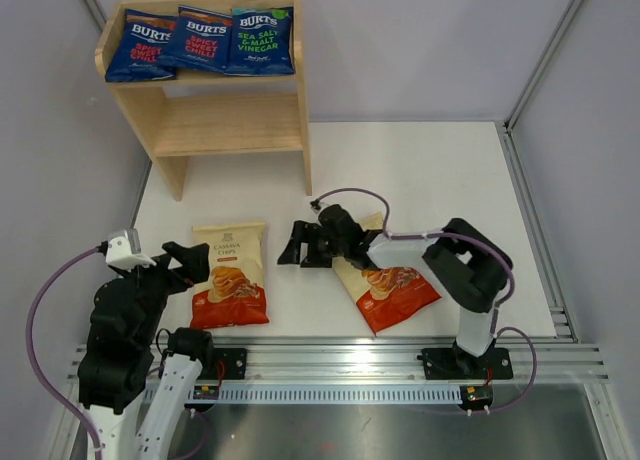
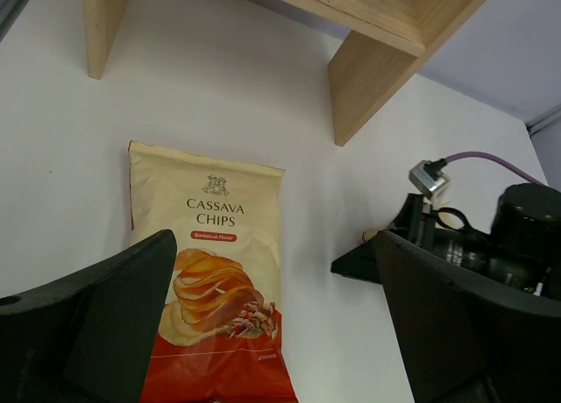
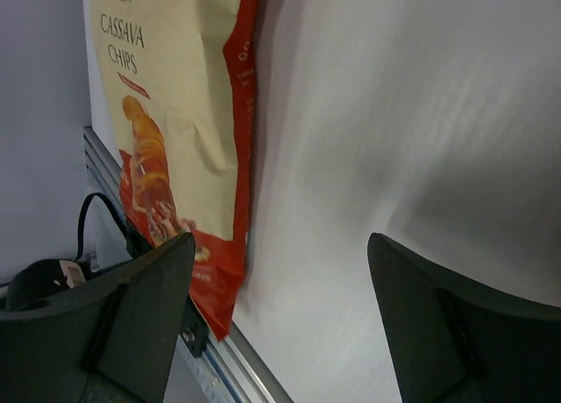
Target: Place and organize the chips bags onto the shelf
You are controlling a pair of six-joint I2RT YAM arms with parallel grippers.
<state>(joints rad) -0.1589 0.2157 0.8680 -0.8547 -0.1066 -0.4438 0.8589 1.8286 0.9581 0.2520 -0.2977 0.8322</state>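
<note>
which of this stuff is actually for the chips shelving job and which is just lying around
For the job:
- three blue Burts bags, on the shelf top
- left cassava chips bag
- right cassava chips bag
- wooden shelf

Just there:
- aluminium rail
- purple cable
- table

The right arm (image 1: 400, 248) covers the upper part of the right bag (image 1: 392, 292), while in the left wrist view the shelf (image 2: 377, 79) is cut off at the top and the left bag (image 2: 215, 245) runs off the bottom, partly behind a finger (image 2: 96, 324).
</note>
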